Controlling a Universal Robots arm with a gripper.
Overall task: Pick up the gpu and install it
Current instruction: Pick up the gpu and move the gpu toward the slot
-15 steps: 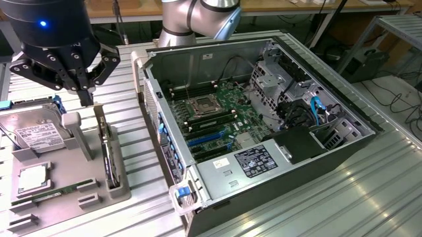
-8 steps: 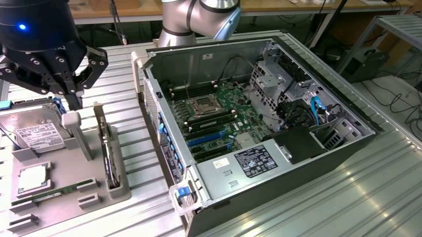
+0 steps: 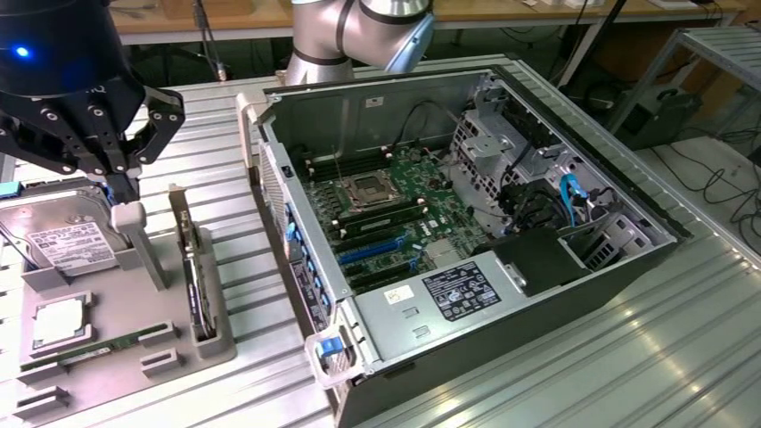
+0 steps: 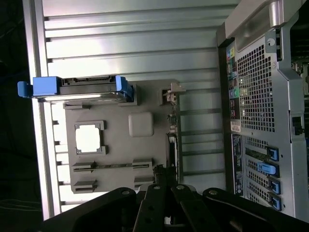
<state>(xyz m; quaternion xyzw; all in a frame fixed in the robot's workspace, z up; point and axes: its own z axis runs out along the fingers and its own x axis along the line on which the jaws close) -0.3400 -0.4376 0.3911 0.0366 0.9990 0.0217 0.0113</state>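
The gpu [image 3: 191,266] is a thin dark card standing on its long edge in a slot of the grey holder tray [image 3: 167,316]. In the wrist view the gpu [image 4: 173,140] appears edge-on along the side of the tray [image 4: 116,145]. My black gripper [image 3: 121,185] hangs above the tray's far part, over a grey post, a little toward the exterior view's left of the card. Its fingers are shut with nothing between them. In the wrist view the gripper [image 4: 160,175] points close to one end of the card without touching it.
The tray also holds a silver hard drive [image 3: 66,236] with blue clips [image 4: 77,88], a square processor [image 3: 57,321] and a green memory stick [image 3: 95,349]. The open computer case [image 3: 476,214] lies at the exterior view's right, its motherboard [image 3: 393,209] exposed.
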